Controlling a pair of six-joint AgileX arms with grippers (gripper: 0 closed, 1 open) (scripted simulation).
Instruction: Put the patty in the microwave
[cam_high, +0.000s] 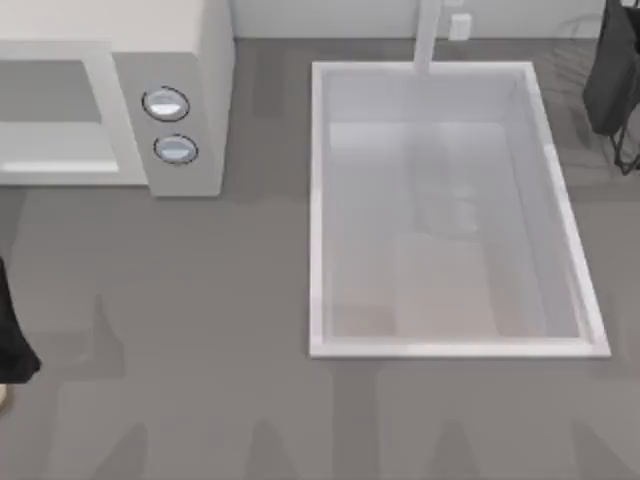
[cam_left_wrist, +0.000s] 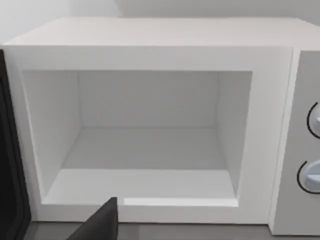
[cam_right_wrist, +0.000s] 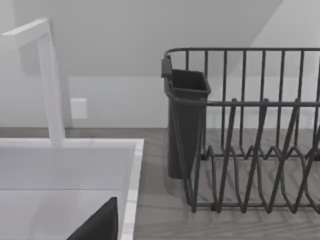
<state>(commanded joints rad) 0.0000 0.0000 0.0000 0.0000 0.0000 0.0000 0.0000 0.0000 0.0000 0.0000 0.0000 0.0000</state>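
The white microwave (cam_high: 195, 60) stands at the table's back left, with two round silver-blue knobs (cam_high: 166, 104) on its panel. In the left wrist view the microwave (cam_left_wrist: 150, 55) faces me with its dark door (cam_left_wrist: 10, 160) swung aside, and its cavity floor (cam_left_wrist: 145, 165) is bare. My left gripper (cam_high: 12, 335) is a dark shape at the left edge, in front of the microwave. A pale tan sliver (cam_high: 3, 397) shows just below it, too little to tell whether it is the patty. My right gripper (cam_high: 615, 75) is out of the top view.
A large white sink basin (cam_high: 318, 200) with a faucet (cam_high: 428, 35) takes up the middle and right of the table. A dark wire dish rack (cam_right_wrist: 250, 125) with a cutlery cup (cam_right_wrist: 185, 120) stands beside the sink at the back right. Bare grey counter (cam_high: 200, 300) lies in front of the microwave.
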